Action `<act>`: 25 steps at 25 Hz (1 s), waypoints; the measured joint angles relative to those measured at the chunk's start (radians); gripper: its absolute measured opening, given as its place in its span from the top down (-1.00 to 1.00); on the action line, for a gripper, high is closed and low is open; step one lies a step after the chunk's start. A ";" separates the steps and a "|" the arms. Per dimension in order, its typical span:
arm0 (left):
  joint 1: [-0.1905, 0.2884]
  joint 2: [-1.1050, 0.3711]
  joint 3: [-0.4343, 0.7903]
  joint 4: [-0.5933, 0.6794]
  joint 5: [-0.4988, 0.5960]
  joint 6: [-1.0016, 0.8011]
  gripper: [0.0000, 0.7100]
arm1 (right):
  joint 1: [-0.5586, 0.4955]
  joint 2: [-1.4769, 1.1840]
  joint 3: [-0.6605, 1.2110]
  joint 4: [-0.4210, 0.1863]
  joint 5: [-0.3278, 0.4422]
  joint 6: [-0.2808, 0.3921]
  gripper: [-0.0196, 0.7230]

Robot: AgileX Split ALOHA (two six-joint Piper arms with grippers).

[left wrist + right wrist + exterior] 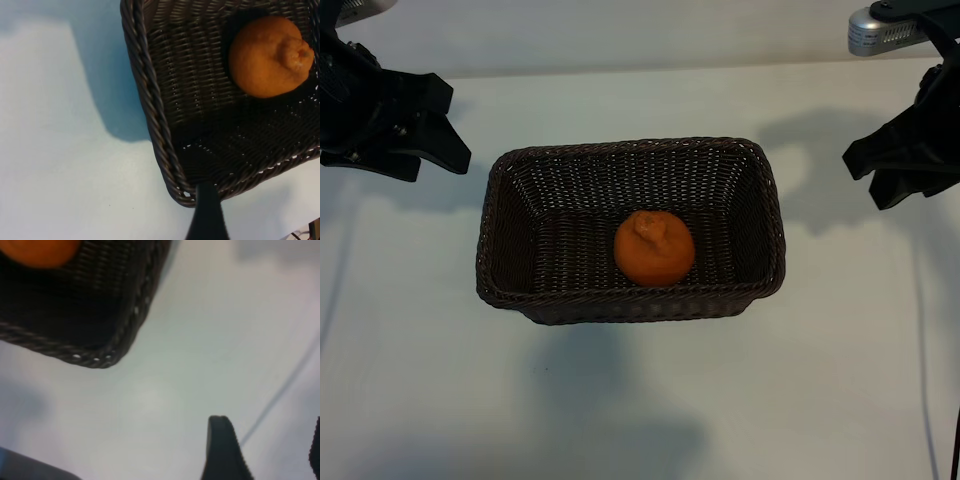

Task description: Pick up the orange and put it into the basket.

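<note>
Resting stem-up inside the basket (510, 200), the orange (654, 248) lies free. Left gripper (445, 135) and right gripper (870, 170) flank it above the tabletop (420, 380), both spread and empty.

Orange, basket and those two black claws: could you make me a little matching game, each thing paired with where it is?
Things:
1. orange
2. basket
3. left gripper
4. right gripper

Places:
A. hanging open beside the basket at the exterior view's left
B. standing on the white table, between the two arms
C. lying on the woven floor inside the basket
D. hanging open beside the basket at the exterior view's right

Pairs: 1-C, 2-B, 3-A, 4-D
</note>
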 joint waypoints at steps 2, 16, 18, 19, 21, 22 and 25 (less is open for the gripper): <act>0.000 0.000 0.000 0.000 0.000 -0.001 -0.59 | 0.000 -0.001 0.000 0.004 0.000 0.001 -0.18; 0.000 0.000 0.000 0.000 0.000 0.000 -0.59 | 0.000 -0.130 0.001 0.007 0.001 0.001 -0.18; 0.000 0.000 0.000 0.000 0.000 0.006 -0.59 | 0.000 -0.130 0.001 0.007 0.001 0.001 -0.18; 0.000 0.000 0.000 0.000 0.000 0.008 -0.59 | 0.000 -0.130 0.001 0.007 0.001 0.001 -0.18; 0.000 0.000 0.000 0.000 0.000 0.009 -0.59 | 0.000 -0.130 0.001 0.007 0.001 0.001 -0.18; 0.000 0.000 0.000 0.000 0.000 0.011 -0.59 | 0.000 -0.130 0.001 0.007 0.001 0.001 -0.18; 0.000 0.000 0.000 0.000 0.000 0.011 -0.59 | 0.000 -0.130 0.001 0.007 0.001 0.001 -0.18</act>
